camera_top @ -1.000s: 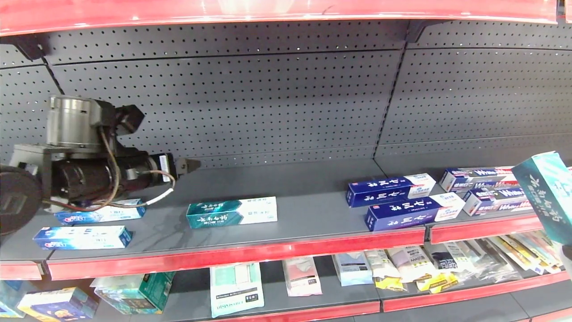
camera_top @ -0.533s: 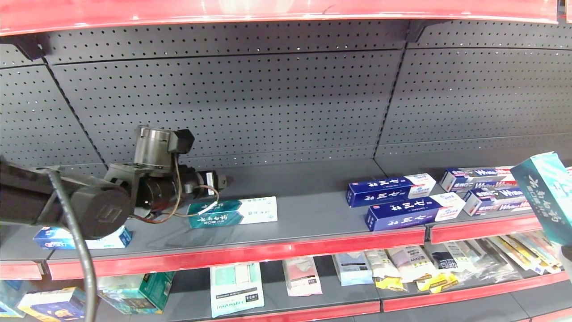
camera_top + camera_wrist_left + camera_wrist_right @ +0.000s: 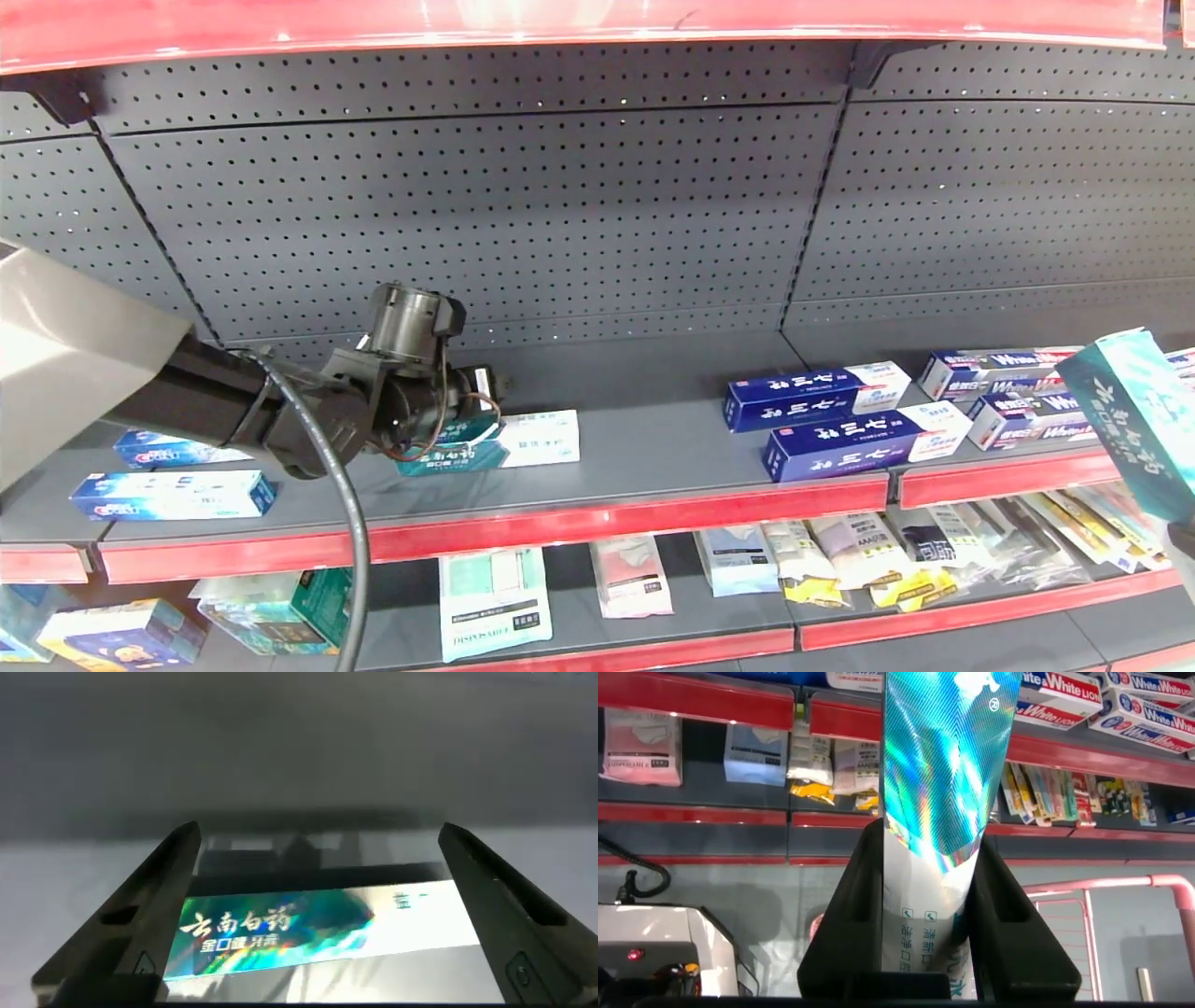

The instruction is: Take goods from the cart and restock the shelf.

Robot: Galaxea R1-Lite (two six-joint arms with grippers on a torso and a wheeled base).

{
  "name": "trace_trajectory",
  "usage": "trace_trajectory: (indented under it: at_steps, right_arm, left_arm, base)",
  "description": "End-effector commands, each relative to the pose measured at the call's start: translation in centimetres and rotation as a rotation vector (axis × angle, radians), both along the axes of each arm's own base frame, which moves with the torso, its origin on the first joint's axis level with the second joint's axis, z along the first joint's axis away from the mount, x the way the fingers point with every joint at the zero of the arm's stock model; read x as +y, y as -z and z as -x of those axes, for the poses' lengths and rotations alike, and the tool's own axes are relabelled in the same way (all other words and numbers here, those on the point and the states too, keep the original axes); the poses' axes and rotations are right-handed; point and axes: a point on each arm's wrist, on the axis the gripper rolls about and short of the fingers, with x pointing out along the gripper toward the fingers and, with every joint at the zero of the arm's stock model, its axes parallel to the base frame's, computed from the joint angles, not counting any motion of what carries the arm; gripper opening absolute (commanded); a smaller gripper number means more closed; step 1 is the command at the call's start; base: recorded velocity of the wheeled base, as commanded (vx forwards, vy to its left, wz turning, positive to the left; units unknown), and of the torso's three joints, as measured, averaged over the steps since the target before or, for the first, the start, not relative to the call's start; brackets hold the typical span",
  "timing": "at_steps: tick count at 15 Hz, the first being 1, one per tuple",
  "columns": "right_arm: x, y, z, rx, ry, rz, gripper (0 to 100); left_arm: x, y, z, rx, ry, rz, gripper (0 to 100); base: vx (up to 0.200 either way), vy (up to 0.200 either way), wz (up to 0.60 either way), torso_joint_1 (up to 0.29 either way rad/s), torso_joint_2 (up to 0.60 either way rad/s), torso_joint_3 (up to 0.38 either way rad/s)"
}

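Teal toothpaste box (image 3: 537, 439) lies flat on the grey shelf (image 3: 653, 439), left of centre and well apart from the dark blue boxes (image 3: 822, 397) to the right and the light blue boxes (image 3: 173, 495) at the far left. The left gripper (image 3: 490, 385) is low over its left end with its fingers spread wide. The wrist view has the box lying between them, but contact can't be told. So I judge one box counts as shelved, with the arm still coming in to it. A second teal box (image 3: 1130, 411) is upright at the right edge, off the shelf and pinched at its lower end by the right gripper (image 3: 929, 887). That one is not yet placed; there's room beside the first. What's left in the cart can't be told.
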Motion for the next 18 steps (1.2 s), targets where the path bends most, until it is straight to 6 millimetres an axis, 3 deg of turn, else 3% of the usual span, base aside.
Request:
trace_trajectory:
  at_steps: [1, 7, 11, 18]
  right_arm:
    - [0.0, 0.3, 0.1, 0.01, -0.001, 0.002, 0]
    - [0.0, 0.7, 0.1, 0.025, -0.003, 0.005, 0]
    - [0.0, 0.8, 0.2, 0.031, -0.003, 0.005, 0]
    - [0.0, 0.9, 0.8, 0.013, -0.003, 0.006, 0]
  left_arm:
    - [-0.5, 0.8, 0.2, 0.051, 0.014, -0.022, 100]
    - [-1.3, 0.8, -1.4, 0.071, -0.012, -0.003, 100]
    - [-1.5, 1.8, -1.1, 0.114, -0.051, -0.076, 100]
    - [-1.7, 1.8, -0.8, 0.143, -0.024, -0.098, 100]
  base:
    - [0.0, 0.0, 0.0, 0.0, 0.0, 0.0]
    - [0.0, 0.0, 0.0, 0.0, 0.0, 0.0]
    - [0.0, 0.0, 0.0, 0.0, 0.0, 0.0]
    - [0.0, 0.0, 0.0, 0.0, 0.0, 0.0]
